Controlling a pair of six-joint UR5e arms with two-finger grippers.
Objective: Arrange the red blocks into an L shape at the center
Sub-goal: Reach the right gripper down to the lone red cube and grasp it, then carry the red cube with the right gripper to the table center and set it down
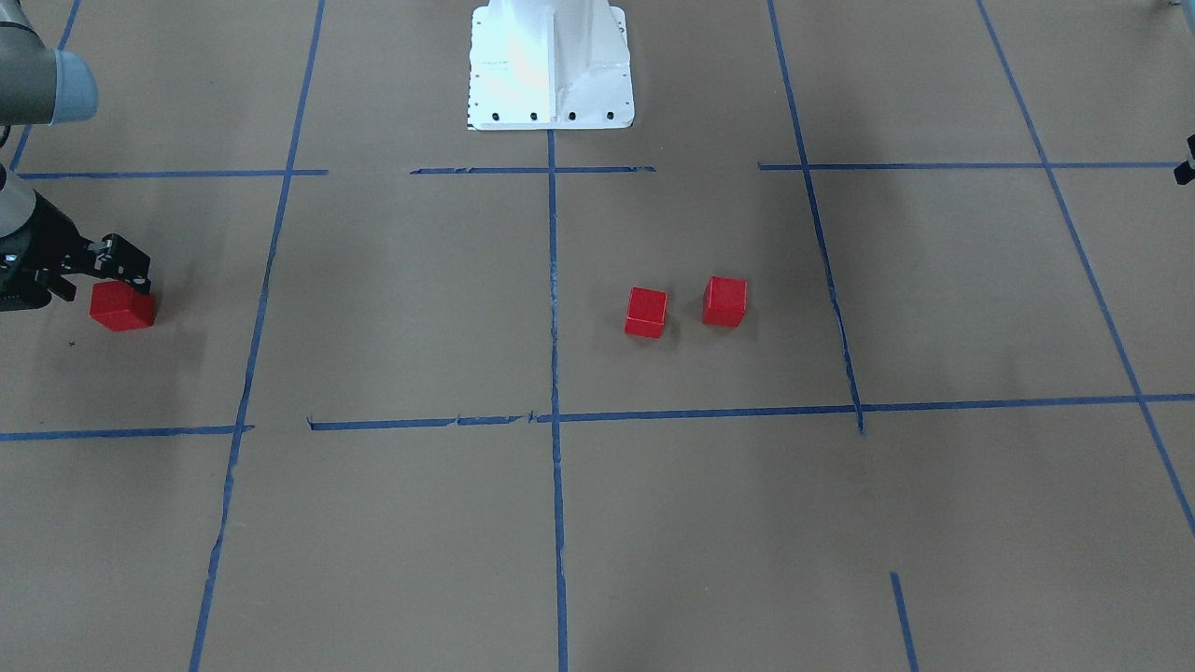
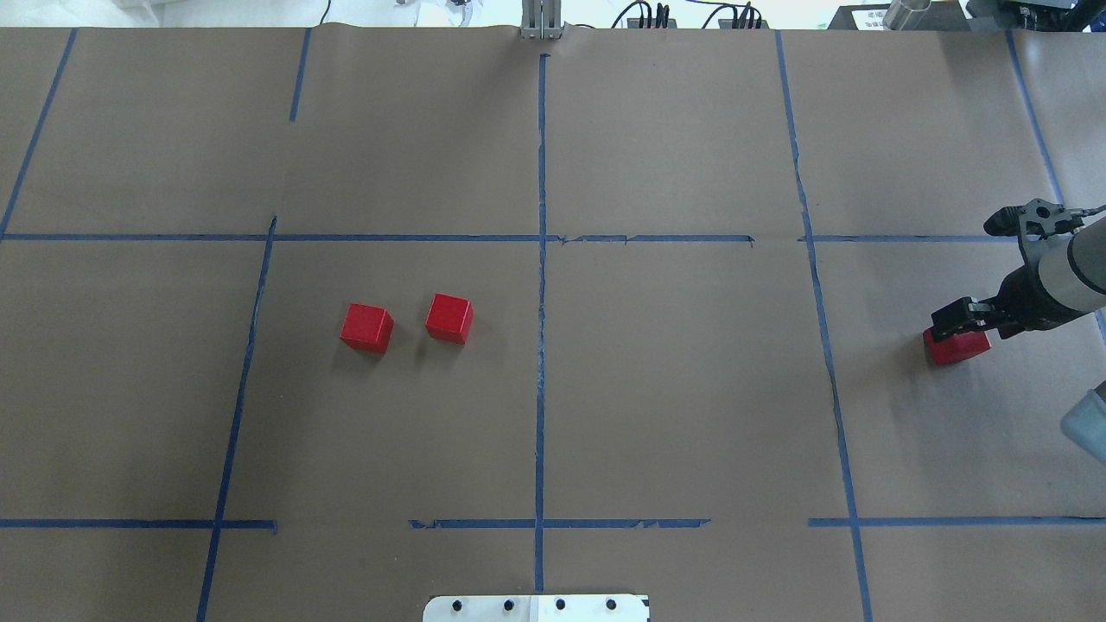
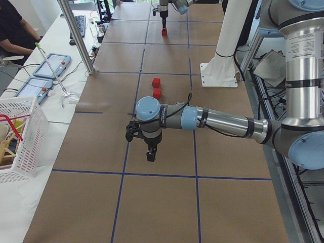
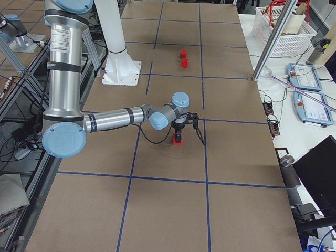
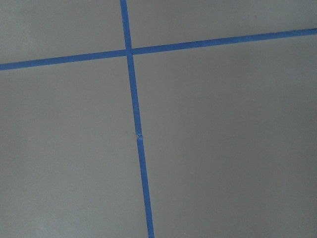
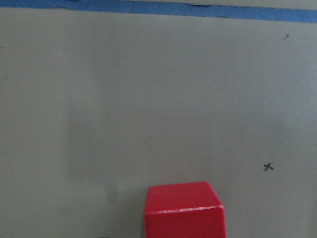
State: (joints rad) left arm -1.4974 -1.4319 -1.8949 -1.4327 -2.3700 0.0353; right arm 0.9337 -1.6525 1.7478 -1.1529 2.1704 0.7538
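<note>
Two of the red blocks [image 2: 366, 327] [image 2: 449, 318] sit side by side with a narrow gap between them inside the center [image 2: 674, 380]. Both are in the half on the robot's left of the vertical tape line [image 2: 541, 380] that splits the cell. The third red block [image 2: 957, 347] lies well apart from them in the next cell on the robot's right. A side tape line [image 2: 825, 380] runs between it and the center.

The right gripper [image 2: 953, 321] hangs low at this block with its black fingers at the block's top edge. I cannot tell whether they press on it or stand apart. A small pen cross [image 6: 268, 167] marks the paper near the block.

The left gripper [image 3: 151, 156] points down over the brown paper of the desk [image 3: 162, 202] near a tape crossing, well apart from all the blocks. Its state cannot be judged.

The white robot base [image 1: 551, 65] stands behind the center. Along the desk's operator side are a white basket [image 3: 20, 131], tablets [image 3: 50, 65], a metal post [image 3: 77, 35] and a seated person [image 3: 15, 30].
</note>
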